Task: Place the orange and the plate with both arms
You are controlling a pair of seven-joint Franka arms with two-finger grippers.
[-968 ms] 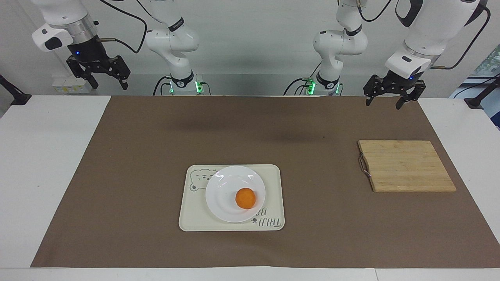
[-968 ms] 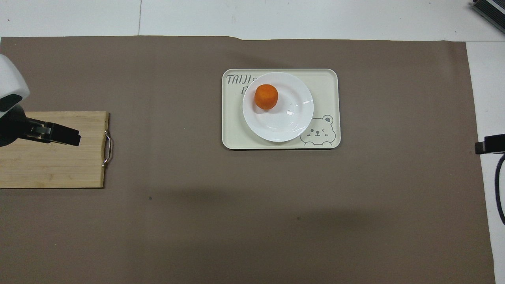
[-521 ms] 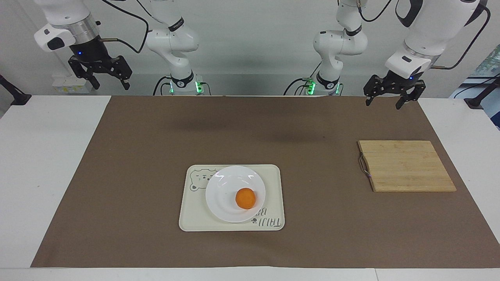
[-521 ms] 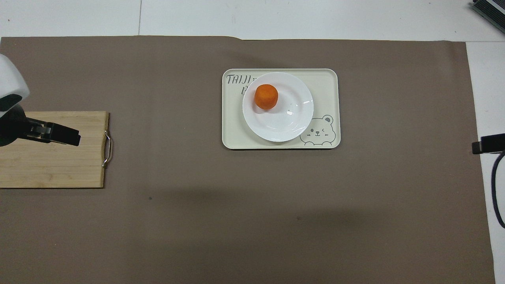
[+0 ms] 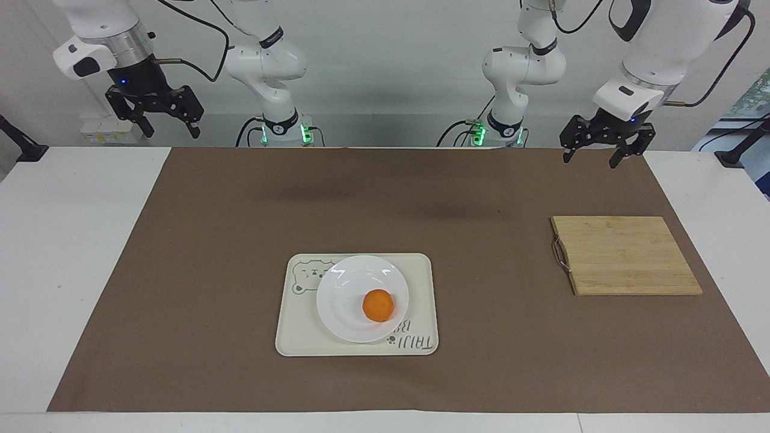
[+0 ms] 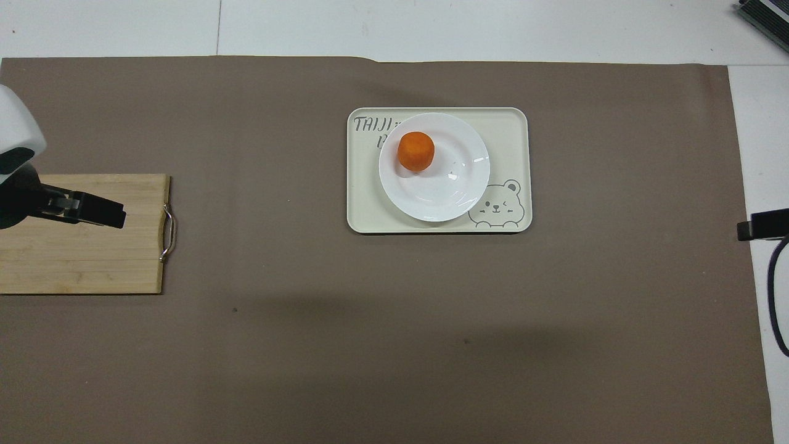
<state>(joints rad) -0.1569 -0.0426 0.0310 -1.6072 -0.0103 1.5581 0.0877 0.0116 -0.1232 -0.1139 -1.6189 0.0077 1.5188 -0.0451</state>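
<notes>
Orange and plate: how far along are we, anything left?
Looks done: the orange sits on the plate, and the plate sits on the tray. Nothing is in hand: the left gripper and right gripper hang raised at the robots' end, jaws open. I see nothing left. The board lies bare.

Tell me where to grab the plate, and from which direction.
Grip the plate at its thin rim, probably on the part nearer the robots and toward the right arm's end. There the orange sits away from it, and the rim overhangs the bear drawing on the tray, so a finger may slide under.
</notes>
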